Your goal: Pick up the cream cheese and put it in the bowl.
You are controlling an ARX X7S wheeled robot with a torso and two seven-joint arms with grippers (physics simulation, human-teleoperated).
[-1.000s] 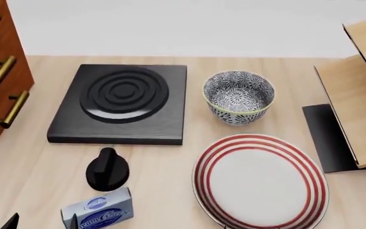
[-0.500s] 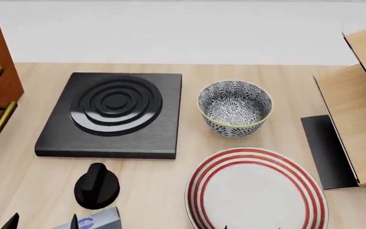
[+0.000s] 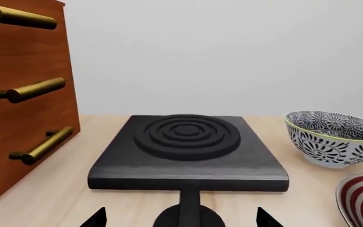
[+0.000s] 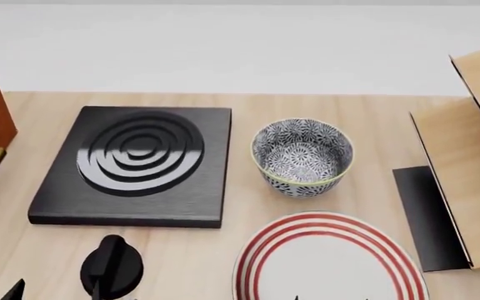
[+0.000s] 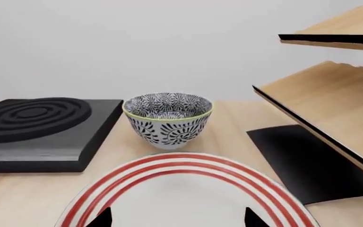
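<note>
Cream cheese: not in any current view; its whereabouts could not be determined, so it was evidently neither lifted into sight nor placed.

Bowl: upright on the wooden counter, just beside the black stove plate and near the far edge of the red-ringed plate. Its patterned interior showed nothing inside in the head view. Judged status: task at an early stage; pickup, carry and release all appeared outstanding.

Left gripper: only two dark finger tips visible at the frame edge, set apart, with the black knob seen between them further off; nothing pinched that could be seen.

Right gripper: two dark tips likewise spread, hanging over the near part of the red-ringed plate, holding nothing visible.

Obscured or cut off: the counter nearest the robot lay below the head view's lower edge, with knob and plate both partly cropped. Gripper bodies and arms were out of frame. The wooden cabinet with brass handles and the wooden shelf unit were shown only in part.
</note>
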